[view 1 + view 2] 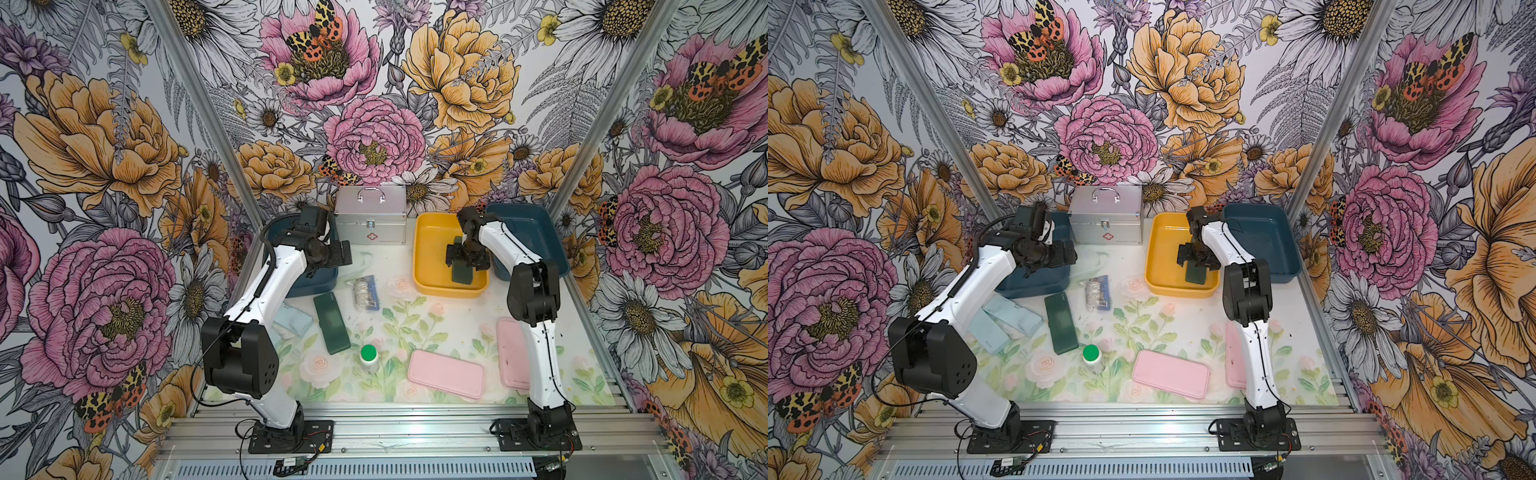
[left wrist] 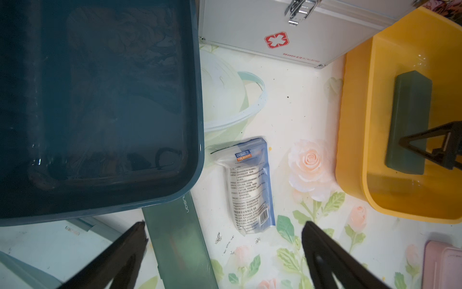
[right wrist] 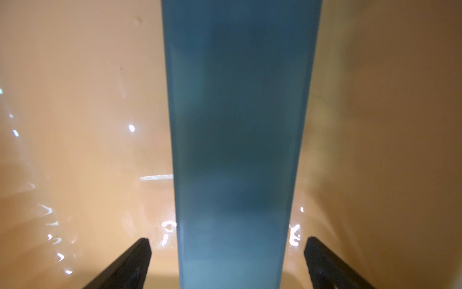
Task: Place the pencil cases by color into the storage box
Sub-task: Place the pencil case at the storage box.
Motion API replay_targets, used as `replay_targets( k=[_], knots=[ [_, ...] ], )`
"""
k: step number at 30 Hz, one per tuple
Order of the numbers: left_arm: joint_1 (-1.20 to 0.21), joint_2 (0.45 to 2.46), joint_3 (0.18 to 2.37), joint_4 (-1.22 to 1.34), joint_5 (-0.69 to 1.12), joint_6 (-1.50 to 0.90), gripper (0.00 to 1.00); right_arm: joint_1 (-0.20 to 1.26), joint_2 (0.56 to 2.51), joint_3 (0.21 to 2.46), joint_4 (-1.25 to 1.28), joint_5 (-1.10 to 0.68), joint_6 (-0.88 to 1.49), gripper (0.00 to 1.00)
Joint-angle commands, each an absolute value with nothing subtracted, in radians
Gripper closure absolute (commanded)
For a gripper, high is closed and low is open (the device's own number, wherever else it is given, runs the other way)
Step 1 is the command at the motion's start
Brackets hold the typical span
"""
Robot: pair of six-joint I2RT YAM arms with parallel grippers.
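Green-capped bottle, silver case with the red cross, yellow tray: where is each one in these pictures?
Green-capped bottle [image 1: 368, 353]: in a top view, on its green cap.
Silver case [image 1: 370, 226]: in a top view, on its front face.
Yellow tray [image 1: 432, 241]: in a top view, on its bare floor.

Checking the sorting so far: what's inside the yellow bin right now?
One dark green pencil case lies in the yellow bin. The open right hand above covers its middle in both top views; nothing else shows.

Bare mat [image 1: 436, 328] between green-capped bottle [image 1: 368, 357] and yellow storage box [image 1: 451, 291]
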State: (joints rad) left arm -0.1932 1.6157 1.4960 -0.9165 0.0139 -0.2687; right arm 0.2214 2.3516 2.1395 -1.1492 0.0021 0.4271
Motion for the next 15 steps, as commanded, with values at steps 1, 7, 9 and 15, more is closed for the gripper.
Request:
replay_targets(
  k=[1,7,9,15],
  knots=[
    [-0.229,1.533,1.452,-0.918,-0.099,-0.331,0.01,0.261,2.201,2.126,-1.059,0.073,0.350,0.01],
    [-0.298,1.471,1.361,-0.917,-0.201,-0.388,0.01,0.357,2.051,2.037,-0.988,0.097,0.249,0.01],
    [-0.316,1.451,1.325,-0.918,-0.245,-0.407,0.01,0.390,1.999,1.989,-0.960,0.089,0.237,0.01],
    [-0.358,1.430,1.236,-0.966,-0.317,-0.502,0.01,0.516,1.866,1.869,-0.941,0.142,0.211,0.01]
  ],
)
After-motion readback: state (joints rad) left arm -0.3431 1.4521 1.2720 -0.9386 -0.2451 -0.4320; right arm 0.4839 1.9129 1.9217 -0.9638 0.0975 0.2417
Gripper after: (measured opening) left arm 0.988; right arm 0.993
